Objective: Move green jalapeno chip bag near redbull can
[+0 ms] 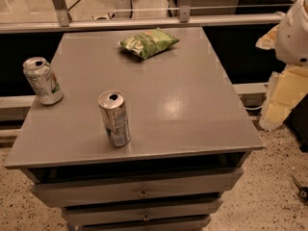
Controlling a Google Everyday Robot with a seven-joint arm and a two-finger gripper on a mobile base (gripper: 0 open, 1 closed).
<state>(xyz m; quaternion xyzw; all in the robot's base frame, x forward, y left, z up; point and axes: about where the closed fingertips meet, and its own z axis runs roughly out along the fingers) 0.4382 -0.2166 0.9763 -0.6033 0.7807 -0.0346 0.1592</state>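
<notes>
- Worktop (192, 109): a grey, square surface on a grey cabinet. It fills most of the camera view and carries all three loose items.
- Drawers (139, 189): a stack of grey drawer fronts below the worktop's near edge, each with a small knob at its middle.
- Floor (269, 191): speckled and pale, seen to the right of the cabinet and below it.
- Robot arm (294, 32): one white rounded section shows at the upper right edge, off to the right of the worktop and clear of everything on it.
- Claw: in view at the right edge, wide open and holding nothing.
- Claw fingers (284, 97): pale yellow pieces below the arm section, beside the worktop's right side.
- Green chip bag (148, 42): lies flat near the far edge of the worktop, slightly left of centre. It is well apart from both cans.
- Wider can (43, 80): silver-white with green and red marks, opened top. It stands at the far left edge, leaning slightly.
- Slim can (114, 118): silver with blue panels, opened top. It stands upright near the front edge, left of centre, well apart from the wider can.
</notes>
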